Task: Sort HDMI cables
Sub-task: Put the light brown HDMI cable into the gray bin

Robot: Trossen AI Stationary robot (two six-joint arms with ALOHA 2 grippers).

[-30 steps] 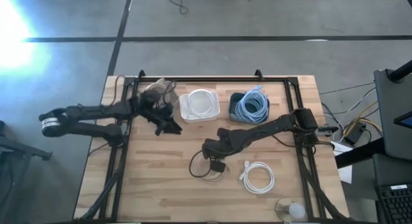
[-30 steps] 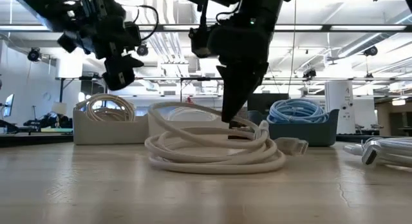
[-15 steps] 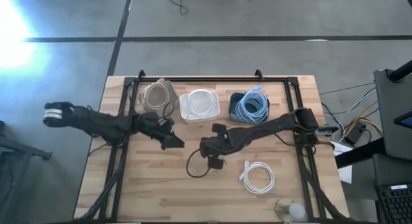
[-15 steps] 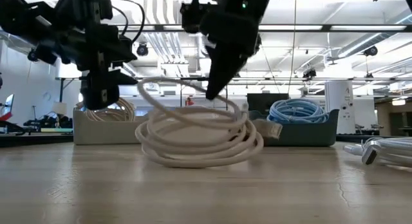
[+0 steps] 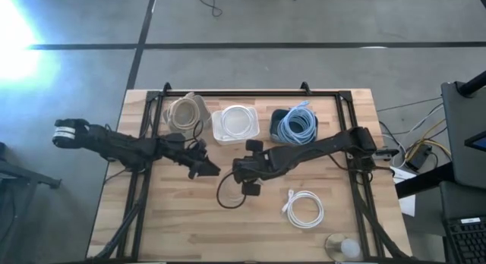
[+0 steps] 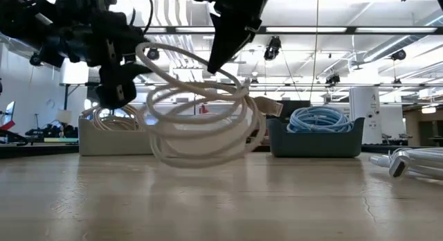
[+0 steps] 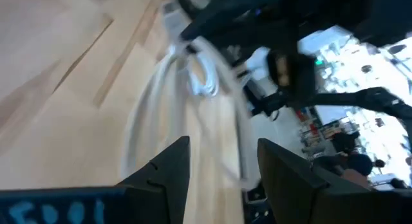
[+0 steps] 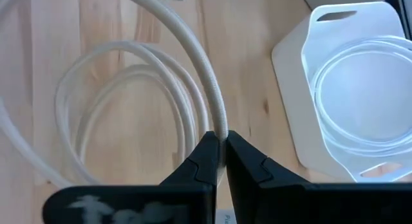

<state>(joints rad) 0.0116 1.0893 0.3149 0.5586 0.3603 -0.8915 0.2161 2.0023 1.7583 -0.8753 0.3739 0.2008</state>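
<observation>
Wooden table (image 5: pixel 182 218); three bins along far edge hold beige, white (image 5: pixel 235 124) and light blue (image 5: pixel 298 126) coils, another white coil (image 5: pixel 305 209) lies loose near front. Right gripper (image 5: pixel 241 173) pinched tight on one strand of beige cable (image 6: pixel 201 123), coil hanging clear of table at centre. Left gripper (image 5: pixel 211 171), fingers spread and empty, just beside that coil

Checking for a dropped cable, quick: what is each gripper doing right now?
Left gripper: open, empty, beside the lifted coil.
Right gripper: shut on the beige coiled cable, lifted off the wooden table.

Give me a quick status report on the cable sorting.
Right gripper shut on the beige coiled cable, lifted clear of the wooden table. Left gripper open, beside the coil. Nothing in the way.
</observation>
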